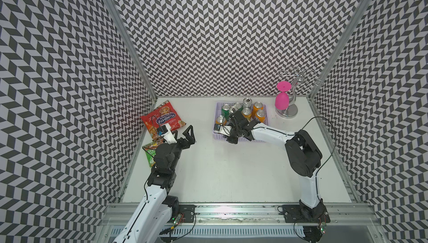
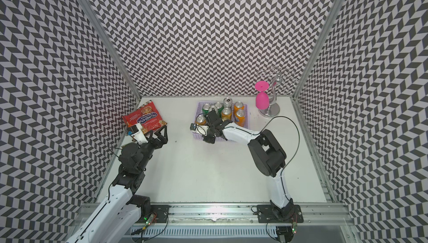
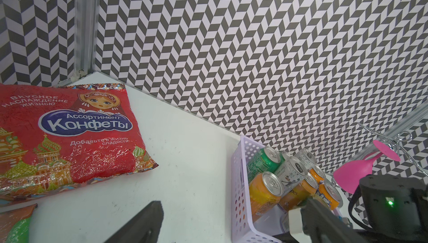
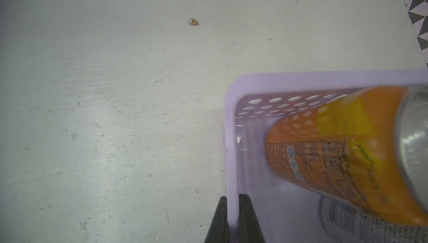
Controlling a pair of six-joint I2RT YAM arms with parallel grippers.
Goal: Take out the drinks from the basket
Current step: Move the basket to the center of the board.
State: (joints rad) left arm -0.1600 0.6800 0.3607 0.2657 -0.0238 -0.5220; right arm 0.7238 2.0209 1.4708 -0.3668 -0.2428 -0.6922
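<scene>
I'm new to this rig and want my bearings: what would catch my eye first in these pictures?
A lavender basket of orange, green and silver cans sits toward the back of the table, with the right gripper clamped on its wall. At the left, a bright red candy bag lies beside the open left gripper. A pink goblet hangs upside down on a chrome rack in the back right corner.

Near end of the basket (image 1: 215, 114) under the right arm (image 1: 268, 133), green snack bag (image 1: 149, 155) half under the left arm (image 1: 166, 154), orange can (image 4: 335, 151) blurred and cut off
</scene>
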